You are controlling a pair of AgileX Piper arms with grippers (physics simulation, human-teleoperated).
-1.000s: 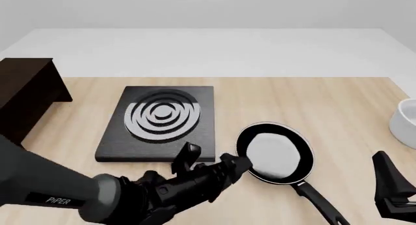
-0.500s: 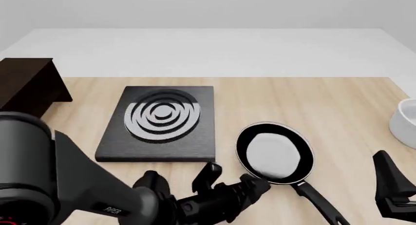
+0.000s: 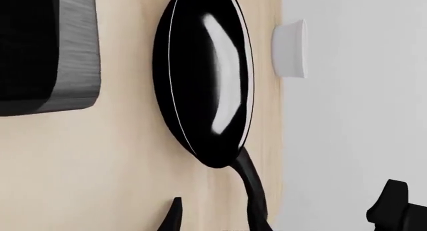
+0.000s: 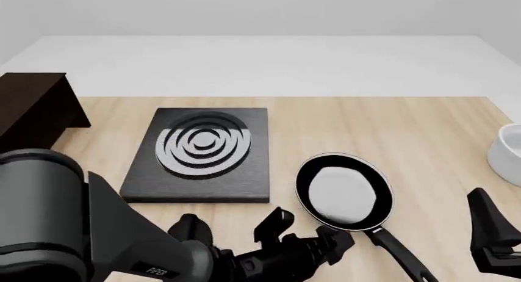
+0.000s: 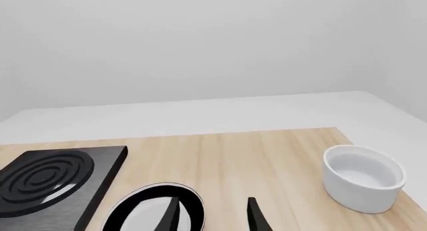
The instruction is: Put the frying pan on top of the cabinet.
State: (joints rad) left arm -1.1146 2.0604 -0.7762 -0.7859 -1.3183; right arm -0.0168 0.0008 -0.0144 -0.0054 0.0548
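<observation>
The left gripper (image 4: pixel 308 232) hangs open beside the pan (image 4: pixel 343 191) handle, gripping nothing. The right gripper (image 5: pixel 213 213) is open and empty too.

A light wooden table (image 4: pixel 391 129) with a pale, fine grain fills the near part of the scene, its far edge running straight across. Beyond it lies a smooth light grey floor (image 4: pixel 269 65), which meets a plain white wall (image 4: pixel 260 10) at the far side. The wall is bare and evenly toned. The light is soft and diffuse, casting only faint shadows on the tabletop. From the right wrist view, the same white wall rises behind the table's far edge.
</observation>
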